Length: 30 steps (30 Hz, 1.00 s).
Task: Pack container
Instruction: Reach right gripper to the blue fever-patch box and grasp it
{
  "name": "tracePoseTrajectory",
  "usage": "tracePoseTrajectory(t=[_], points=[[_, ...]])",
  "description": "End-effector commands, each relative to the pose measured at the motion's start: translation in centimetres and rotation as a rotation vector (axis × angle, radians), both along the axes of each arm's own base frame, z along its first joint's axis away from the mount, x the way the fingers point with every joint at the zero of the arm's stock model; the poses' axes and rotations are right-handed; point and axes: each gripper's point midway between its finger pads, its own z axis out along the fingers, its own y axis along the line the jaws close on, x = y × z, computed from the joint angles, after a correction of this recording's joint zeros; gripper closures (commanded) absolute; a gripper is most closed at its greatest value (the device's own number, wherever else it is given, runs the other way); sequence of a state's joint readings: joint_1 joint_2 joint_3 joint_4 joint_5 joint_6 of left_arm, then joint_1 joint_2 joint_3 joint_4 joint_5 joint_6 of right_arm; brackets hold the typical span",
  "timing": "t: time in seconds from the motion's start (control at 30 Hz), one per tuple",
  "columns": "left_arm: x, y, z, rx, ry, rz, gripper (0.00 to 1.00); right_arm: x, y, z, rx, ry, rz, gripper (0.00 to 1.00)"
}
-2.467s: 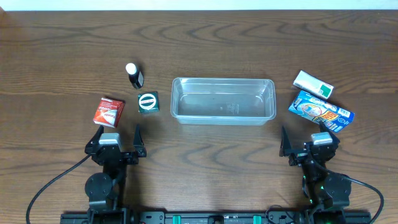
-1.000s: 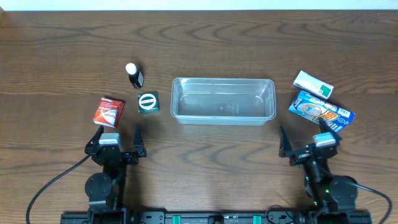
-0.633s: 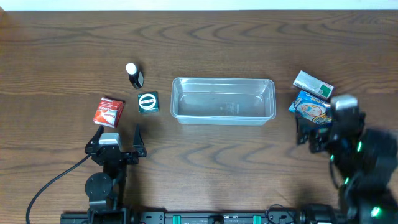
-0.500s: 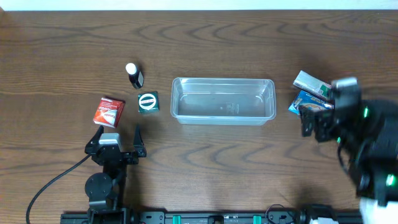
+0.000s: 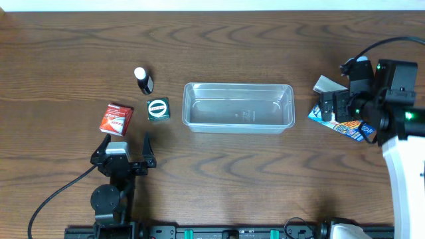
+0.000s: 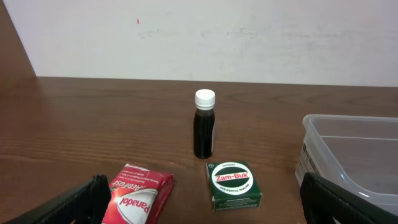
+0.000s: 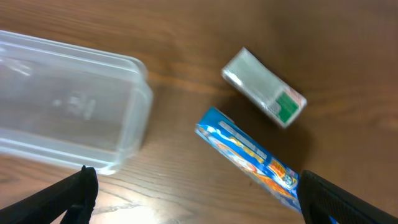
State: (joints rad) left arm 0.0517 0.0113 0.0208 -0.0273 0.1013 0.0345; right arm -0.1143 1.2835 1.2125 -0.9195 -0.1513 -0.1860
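Your right pincer [image 7: 196, 196]: wide open, empty, poised near the long blue printed box [image 7: 245, 155] just ahead, likely bound for the clear plastic container [image 7: 140, 106] at its left. Left pincer [image 5: 126, 143]: open, idle.

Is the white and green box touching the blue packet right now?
Apart. The right wrist view shows a strip of bare wood between the white and green box and the blue packet.

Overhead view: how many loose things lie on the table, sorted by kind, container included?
Boxes: 4 (red box, dark green box, white and green box, blue box)
Bottles: 1 (dark bottle)
Containers: 1 (clear container)
Total: 6
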Motion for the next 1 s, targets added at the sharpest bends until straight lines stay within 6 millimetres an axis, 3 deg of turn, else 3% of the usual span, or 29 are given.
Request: tracePoseTrajectory(t=[0.0, 0.13, 0.3, 0.67, 0.83, 0.97], points=[[-0.1, -0.1, -1.7, 0.009, 0.051, -0.012, 0.02, 0.5, -3.2, -1.2, -0.011, 0.052, -0.159, 0.01], [-0.1, -0.1, -1.7, 0.009, 0.051, -0.012, 0.02, 0.6, -5.4, -3.3, 0.009, 0.115, -0.227, 0.01], [-0.1, -0.1, -1.7, 0.009, 0.051, -0.012, 0.02, 1.3, -4.0, -5.3, 0.130, 0.169, -0.182, 0.01], [-0.1, -0.1, -1.7, 0.009, 0.051, -0.012, 0.02, 2.4, -5.6, -9.9, 0.042, 0.269, -0.151, 0.02], [-0.1, -0.1, -1.7, 0.009, 0.051, -0.012, 0.02, 2.9, -6.5, -10.7, -0.015, 0.270, -0.133, 0.09], [-0.1, -0.1, -1.7, 0.009, 0.051, -0.012, 0.02, 3.0, -6.5, -11.5, -0.028, 0.285, -0.098, 0.22]])
